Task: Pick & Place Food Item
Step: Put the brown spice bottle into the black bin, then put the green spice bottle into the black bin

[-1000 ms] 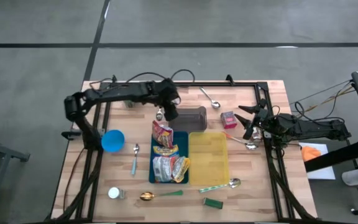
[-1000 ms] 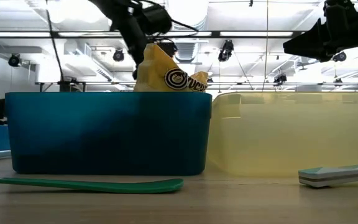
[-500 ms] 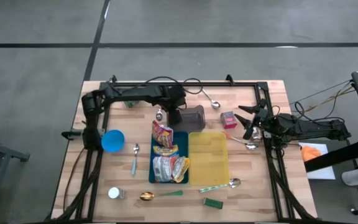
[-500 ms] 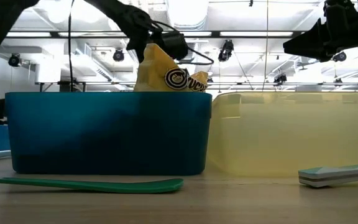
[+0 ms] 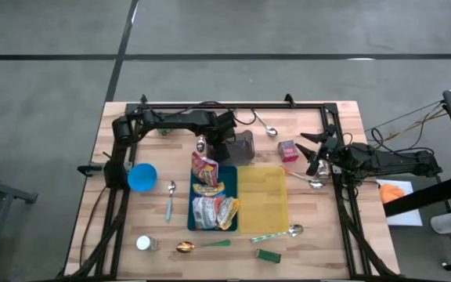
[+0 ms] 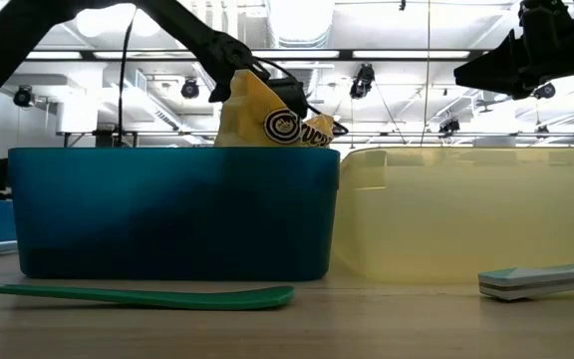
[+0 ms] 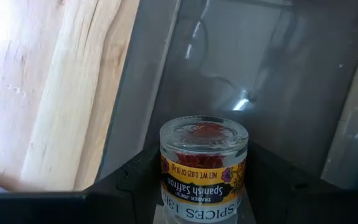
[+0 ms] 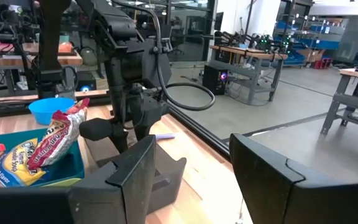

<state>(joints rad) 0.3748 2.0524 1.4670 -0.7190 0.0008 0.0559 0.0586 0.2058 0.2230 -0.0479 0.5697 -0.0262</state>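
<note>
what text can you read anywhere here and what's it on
"Spanish Saffron" on the spice jar label, held in the left gripper, printed upside down in that view.
"NET WT. 0.025 OZ (0.7g)" on the same label, small.
"SPICES" and "13", cut off, low on the same label.
Snack bags in the blue bin: print too small or blurred to read; one shows a round logo.

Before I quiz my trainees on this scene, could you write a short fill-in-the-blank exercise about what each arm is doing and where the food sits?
1. The left gripper holds a small jar labelled Spanish ____.
2. That jar hangs over the ____ bin.
3. The snack bags lie in the ____ bin.
4. The right gripper, holding nothing, waits near the table's ____ edge.

Missing words: saffron; grey; blue; right
</note>
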